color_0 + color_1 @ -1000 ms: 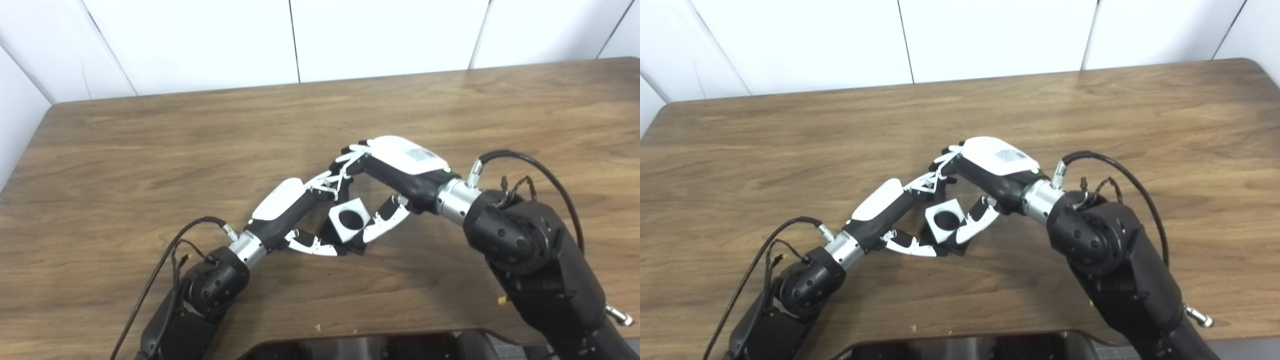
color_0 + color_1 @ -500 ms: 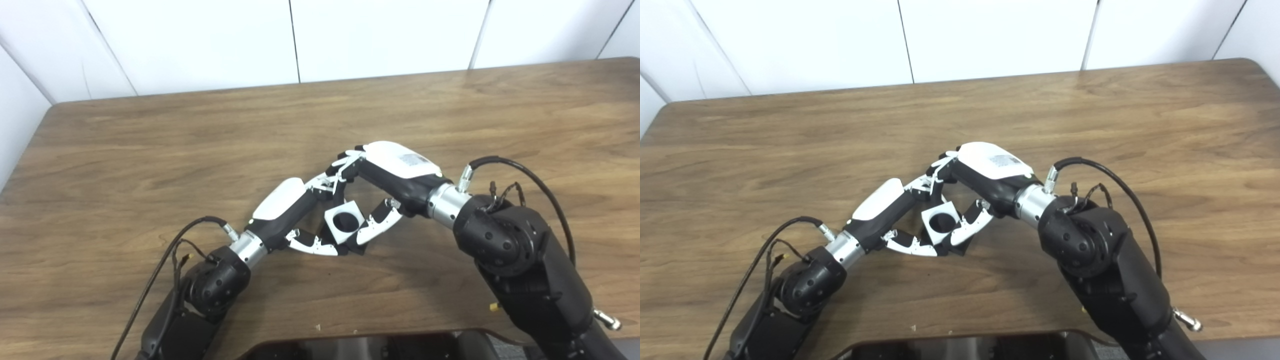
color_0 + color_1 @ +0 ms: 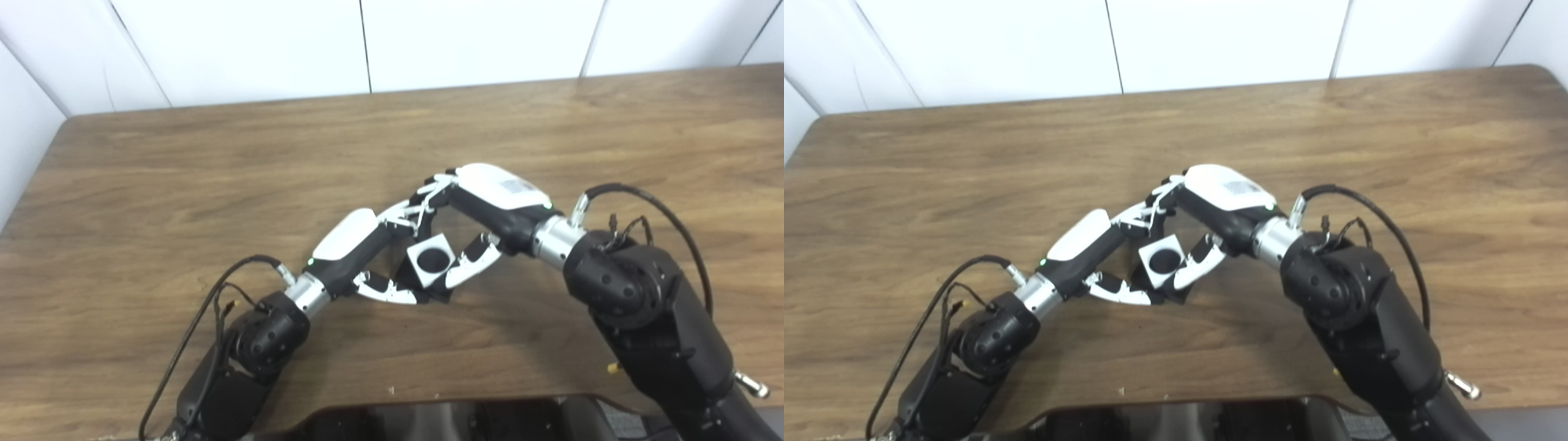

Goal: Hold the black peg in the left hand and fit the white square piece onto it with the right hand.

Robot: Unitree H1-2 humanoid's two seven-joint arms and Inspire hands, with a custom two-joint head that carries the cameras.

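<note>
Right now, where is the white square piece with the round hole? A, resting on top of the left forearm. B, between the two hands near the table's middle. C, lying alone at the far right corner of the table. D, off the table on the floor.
B: the white square piece sits between the left hand and the right hand, where their fingers meet over the table.

**A wooden table against a white panelled wall**

The wooden table (image 3: 184, 171) has a brown surface with darker grain lines that run along its length. Its far corners are rounded. Directly behind the table stands a white wall (image 3: 257, 43), made of flat panels with thin dark seams (image 3: 365, 46) between them. Soft light lies on the far right part of the table. At its near edge, a dark surface (image 3: 1176, 422) shows.
</note>
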